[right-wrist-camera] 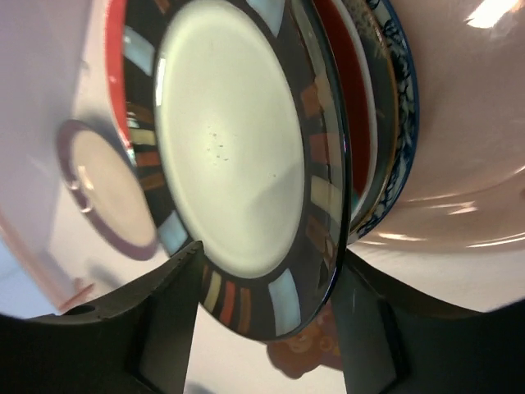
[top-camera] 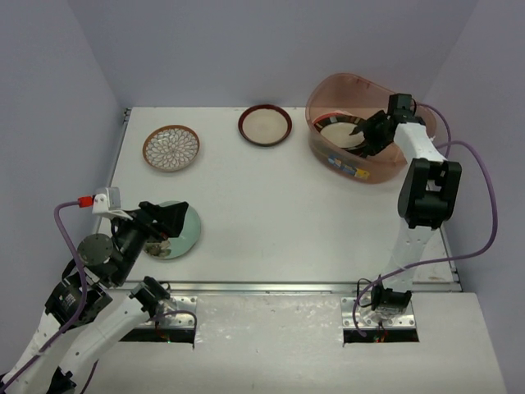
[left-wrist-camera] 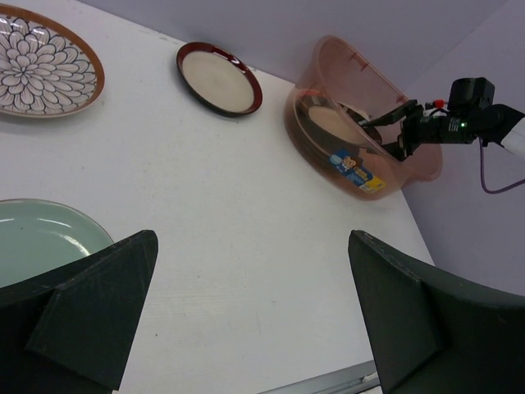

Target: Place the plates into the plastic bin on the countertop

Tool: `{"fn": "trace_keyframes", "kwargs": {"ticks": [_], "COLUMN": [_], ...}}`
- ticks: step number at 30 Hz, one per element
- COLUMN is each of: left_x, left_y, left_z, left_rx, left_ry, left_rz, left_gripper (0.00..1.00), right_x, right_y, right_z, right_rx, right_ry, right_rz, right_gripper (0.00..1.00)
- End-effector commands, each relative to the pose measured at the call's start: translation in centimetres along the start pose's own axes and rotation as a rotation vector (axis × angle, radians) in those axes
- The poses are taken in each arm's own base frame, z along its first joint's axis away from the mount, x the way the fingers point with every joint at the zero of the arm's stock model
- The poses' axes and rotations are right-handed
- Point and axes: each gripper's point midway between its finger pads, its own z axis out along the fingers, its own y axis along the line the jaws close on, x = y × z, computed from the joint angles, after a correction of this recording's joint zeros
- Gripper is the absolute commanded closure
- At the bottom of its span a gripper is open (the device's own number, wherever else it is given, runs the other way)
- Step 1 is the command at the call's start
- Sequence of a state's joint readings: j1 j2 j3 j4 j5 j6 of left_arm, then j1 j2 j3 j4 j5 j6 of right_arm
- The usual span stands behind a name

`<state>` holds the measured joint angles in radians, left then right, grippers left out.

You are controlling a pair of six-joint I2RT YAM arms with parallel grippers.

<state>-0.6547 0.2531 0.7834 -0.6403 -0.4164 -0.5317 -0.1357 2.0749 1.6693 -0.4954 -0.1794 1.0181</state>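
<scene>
The pinkish plastic bin (top-camera: 353, 164) stands at the back right of the white countertop (top-camera: 279, 205). My right gripper (top-camera: 365, 131) reaches inside it, open, its fingers either side of the rim of a black-striped cream plate (right-wrist-camera: 230, 148). That plate leans on a red plate (right-wrist-camera: 353, 98) and a blue-white plate (right-wrist-camera: 402, 107). A mint green plate (top-camera: 182, 230) lies at the front left, partly under my left gripper (top-camera: 168, 222), which is open and holds nothing. A brown-white floral plate (top-camera: 171, 148) and a dark-red rimmed plate (top-camera: 265, 125) lie at the back.
In the left wrist view my left gripper (left-wrist-camera: 254, 312) hovers over bare table beside the mint plate (left-wrist-camera: 41, 238), with the bin (left-wrist-camera: 361, 156) far off. The table's metal front edge (top-camera: 279, 287) runs just behind the arm bases.
</scene>
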Motion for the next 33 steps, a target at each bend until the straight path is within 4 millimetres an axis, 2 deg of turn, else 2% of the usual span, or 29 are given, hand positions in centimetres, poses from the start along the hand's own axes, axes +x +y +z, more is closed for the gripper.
{"fn": "trace_keyframes", "kwargs": {"ticks": [1,4,5,6,9,13,16,18,19,23,29,32,33], "left_x": [-0.6,-0.7,-0.7,-0.7,-0.8,-0.7,-0.7,-0.7,-0.7,-0.6,-0.5,-0.6,-0.6], "left_y": [-0.6,-0.5,-0.4,-0.4,-0.4,-0.4,-0.5,-0.5,-0.5,-0.5,-0.4,-0.3,-0.2], "left_z": [0.0,-0.1,-0.2,-0.2,-0.3,-0.3,-0.3,-0.3,-0.3,-0.2,-0.1,-0.1,-0.1], "left_rx": [0.019,0.017,0.017,0.016,0.018,0.019,0.020,0.020,0.020,0.020,0.013,0.003,-0.003], "left_ry": [-0.018,-0.022,-0.023,-0.025,-0.029,-0.025,-0.022,-0.022,-0.022,-0.019,-0.016,-0.018,-0.019], "left_rz": [-0.014,-0.018,-0.018,-0.020,-0.024,-0.025,-0.024,-0.025,-0.025,-0.023,-0.023,-0.025,-0.025], "left_gripper": [0.00,0.00,0.00,0.00,0.00,0.00,0.00,0.00,0.00,0.00,0.00,0.00,0.00], "right_x": [0.2,0.9,1.3,1.7,2.8,3.6,3.5,4.0,3.7,4.0,4.7,5.4,6.4], "right_y": [2.4,2.4,2.4,2.6,2.4,2.7,4.0,3.5,3.5,2.4,3.1,5.9,8.6], "right_z": [-0.6,0.2,0.5,0.7,1.5,1.5,1.0,1.0,0.6,-0.3,-4.9,-9.2,-11.9], "right_rx": [-0.004,0.006,0.002,-0.007,-0.005,-0.014,-0.028,0.027,0.058,0.099,0.015,-0.093,-0.175], "right_ry": [0.026,0.083,0.104,0.121,0.176,0.199,0.192,0.204,0.192,0.179,0.094,-0.002,-0.051], "right_rz": [-0.143,-0.156,-0.156,-0.159,-0.160,-0.170,-0.232,-0.299,-0.319,-0.340,-0.296,-0.345,-0.421], "right_gripper": [0.31,0.25,0.10,0.01,0.01,0.01,0.01,0.01,0.01,0.01,0.01,0.01,0.01]}}
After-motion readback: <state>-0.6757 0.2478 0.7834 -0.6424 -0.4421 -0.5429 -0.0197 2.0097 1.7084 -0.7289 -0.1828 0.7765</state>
